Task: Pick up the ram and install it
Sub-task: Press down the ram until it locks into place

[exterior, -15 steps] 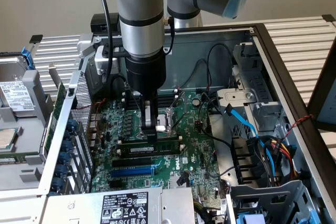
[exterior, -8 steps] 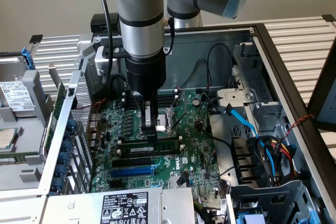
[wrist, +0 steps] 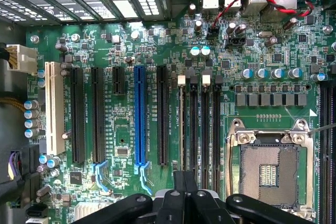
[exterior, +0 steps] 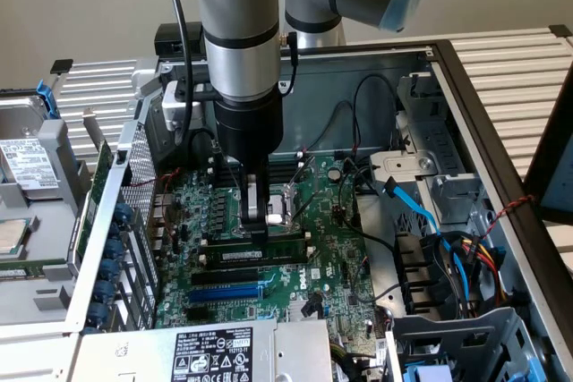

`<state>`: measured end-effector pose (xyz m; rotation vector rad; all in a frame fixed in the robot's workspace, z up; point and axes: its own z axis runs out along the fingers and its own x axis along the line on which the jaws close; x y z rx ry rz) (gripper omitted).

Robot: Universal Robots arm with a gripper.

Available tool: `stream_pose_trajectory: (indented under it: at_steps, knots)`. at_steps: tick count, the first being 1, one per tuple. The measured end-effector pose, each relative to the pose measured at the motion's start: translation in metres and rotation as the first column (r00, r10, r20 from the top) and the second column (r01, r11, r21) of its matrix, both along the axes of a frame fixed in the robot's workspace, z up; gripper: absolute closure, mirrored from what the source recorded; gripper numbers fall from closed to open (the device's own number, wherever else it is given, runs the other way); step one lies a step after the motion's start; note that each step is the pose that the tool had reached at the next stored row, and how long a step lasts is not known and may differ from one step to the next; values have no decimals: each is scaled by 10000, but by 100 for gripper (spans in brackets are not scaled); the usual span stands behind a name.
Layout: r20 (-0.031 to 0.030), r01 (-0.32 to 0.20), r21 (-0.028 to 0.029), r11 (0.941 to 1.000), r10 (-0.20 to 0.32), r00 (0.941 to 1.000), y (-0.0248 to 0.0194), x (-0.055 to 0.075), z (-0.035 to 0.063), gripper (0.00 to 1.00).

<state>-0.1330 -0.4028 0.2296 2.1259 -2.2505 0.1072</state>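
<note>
At the near edge of the open grey metal computer case [exterior: 421, 69], in the exterior view, you have a silver metal box with a black-and-white label sticker [exterior: 210, 355].

Just past it lies the large green motherboard [exterior: 333, 266]. The first long part on it is a bright blue plastic expansion slot [exterior: 228, 292], running toward the exterior view's right.

One step farther in sits the ram [exterior: 277, 254], a long thin green circuit-board stick with a white label. It stands on edge along the row of long black memory slots [wrist: 215, 129], level and parallel to the blue slot, roughly mid-board.

Your gripper [exterior: 258, 225] comes straight down on the ram's top edge, near the middle of its length. Its black fingers [wrist: 185, 184] are drawn fully together, tips over the memory slots. You cannot tell whether they pinch the stick or only press on it. In the wrist view the ram cannot be separated from the slot it stands in.

Directly behind the gripper is the square silver metal processor socket [exterior: 288, 203] with its hinged frame.

Farther toward the exterior view's right, light blue flat cables [exterior: 421, 212] and black wires loop over grey drive brackets.

The case's back wall closes the far edge.
</note>
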Motion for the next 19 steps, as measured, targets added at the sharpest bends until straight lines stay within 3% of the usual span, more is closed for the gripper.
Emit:
stream_pose_trajectory:
  at_steps: [19]
  knots:
    - [0, 0, 0, 10000, 0, 10000, -15, 0, 0, 89]
